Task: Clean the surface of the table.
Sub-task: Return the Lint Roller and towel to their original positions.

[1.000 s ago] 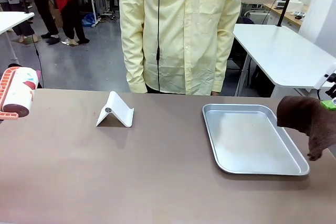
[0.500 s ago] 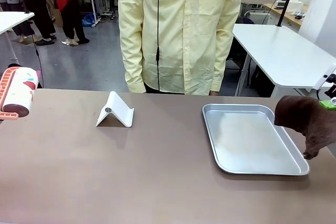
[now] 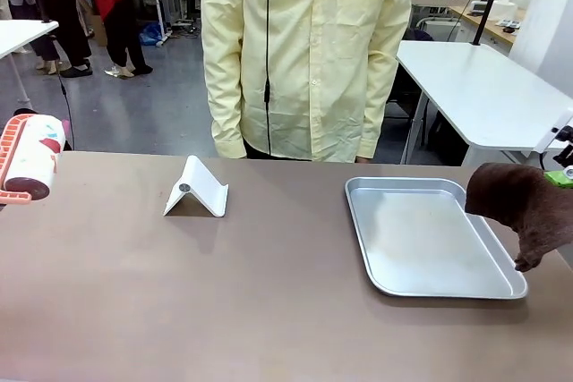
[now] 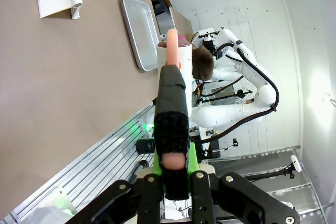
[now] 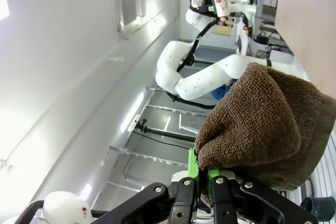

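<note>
**Front view: cloth and roller held off the table edges**

Front view: the table carries a white stand and a silver tray; a brown cloth hangs beside the tray's right edge.

Left wrist view: the left gripper is clamped on a lint roller.

Right wrist view: the right gripper is pinched on the cloth.

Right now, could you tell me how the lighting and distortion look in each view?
Front view: even light, sharp, soft sheen on the tray. Left wrist view: wide-angle bend, the table tilted, bright wall at right. Right wrist view: ceiling lights blown out, cloth sharp.
</note>
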`<act>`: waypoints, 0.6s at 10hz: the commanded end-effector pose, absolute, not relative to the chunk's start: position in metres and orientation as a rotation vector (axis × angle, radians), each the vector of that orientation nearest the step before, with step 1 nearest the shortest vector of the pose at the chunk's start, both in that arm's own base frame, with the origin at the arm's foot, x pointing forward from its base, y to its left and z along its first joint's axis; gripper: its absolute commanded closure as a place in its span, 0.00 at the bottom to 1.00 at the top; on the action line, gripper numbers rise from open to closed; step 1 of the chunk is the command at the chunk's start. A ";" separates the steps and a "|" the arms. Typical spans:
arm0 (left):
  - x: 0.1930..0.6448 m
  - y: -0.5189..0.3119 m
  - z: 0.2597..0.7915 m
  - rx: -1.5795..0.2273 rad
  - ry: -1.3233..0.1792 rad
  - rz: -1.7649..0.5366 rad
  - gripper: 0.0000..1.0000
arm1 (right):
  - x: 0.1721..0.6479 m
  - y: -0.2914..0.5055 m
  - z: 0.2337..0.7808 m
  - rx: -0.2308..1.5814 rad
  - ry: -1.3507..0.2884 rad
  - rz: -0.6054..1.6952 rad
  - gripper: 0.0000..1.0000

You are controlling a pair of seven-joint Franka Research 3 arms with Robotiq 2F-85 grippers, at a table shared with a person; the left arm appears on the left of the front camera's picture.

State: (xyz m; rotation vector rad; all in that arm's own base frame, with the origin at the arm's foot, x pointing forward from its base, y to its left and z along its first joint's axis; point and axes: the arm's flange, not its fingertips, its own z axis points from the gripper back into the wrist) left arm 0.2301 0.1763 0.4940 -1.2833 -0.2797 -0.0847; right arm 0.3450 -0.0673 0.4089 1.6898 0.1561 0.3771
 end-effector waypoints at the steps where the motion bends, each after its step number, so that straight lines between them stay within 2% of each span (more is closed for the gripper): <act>1: 0.230 0.177 0.496 -1.289 -0.297 -0.097 0.81 | 0.349 -0.066 0.417 1.695 0.154 0.360 0.93; 6: 0.230 0.177 0.496 -1.289 -0.297 -0.097 0.81 | 0.349 -0.066 0.417 1.695 0.154 0.360 0.93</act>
